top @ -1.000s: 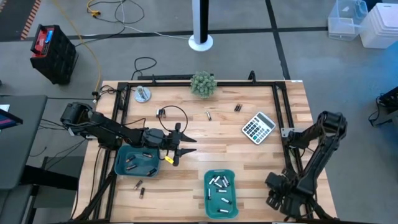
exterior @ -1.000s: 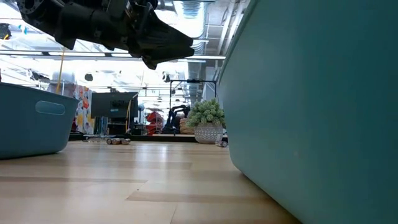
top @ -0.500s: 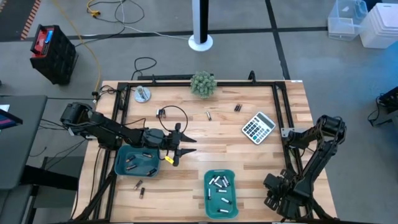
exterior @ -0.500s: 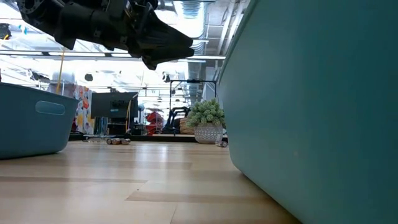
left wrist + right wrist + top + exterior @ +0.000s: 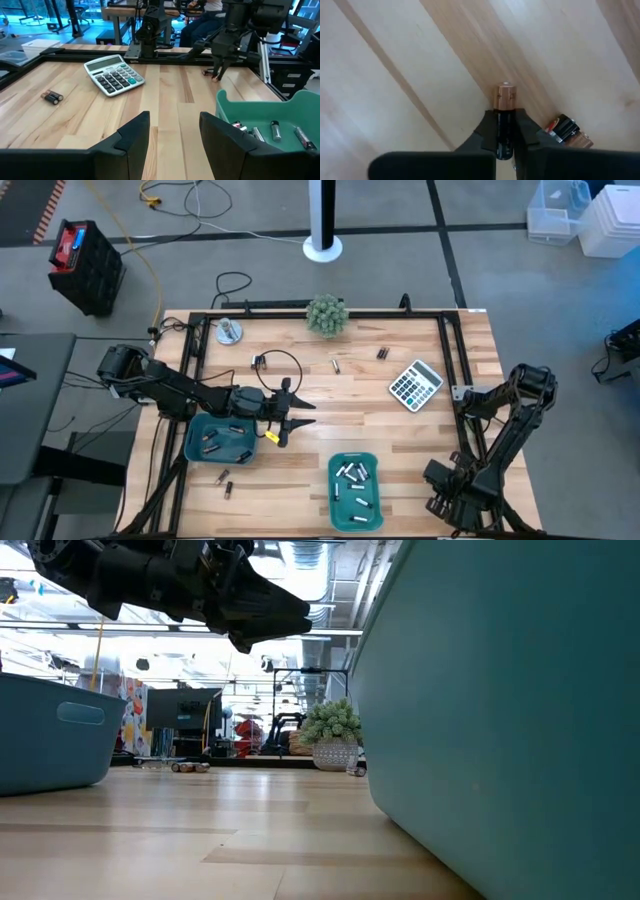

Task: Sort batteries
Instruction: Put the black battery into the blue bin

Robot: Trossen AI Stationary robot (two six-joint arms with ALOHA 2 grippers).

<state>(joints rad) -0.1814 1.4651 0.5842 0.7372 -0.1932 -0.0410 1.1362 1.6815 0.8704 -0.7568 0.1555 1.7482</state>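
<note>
1. Pinching a dark battery (image 5: 503,127) with a coppery end, the right gripper (image 5: 504,131) has its jaws pressed against the cell's two sides, low over the desk (image 5: 400,430) at its right front corner; a second dark battery (image 5: 566,129) lies on the wood just beside it.
2. The left gripper (image 5: 291,411) hangs above the desk just right of the left teal tray (image 5: 192,442), its jaws spread and holding nothing.
3. That left tray, near the desk's left edge, holds several dark batteries (image 5: 210,442).
4. A second teal tray (image 5: 334,498) at the front edge, near the middle, holds silvery-white batteries (image 5: 354,472).
5. Loose batteries lie on the wood: two (image 5: 225,481) in front of the left tray and a few (image 5: 381,353) toward the back edge, near a grey calculator (image 5: 415,384).
6. A small potted plant (image 5: 326,314) stands at the back edge.
</note>
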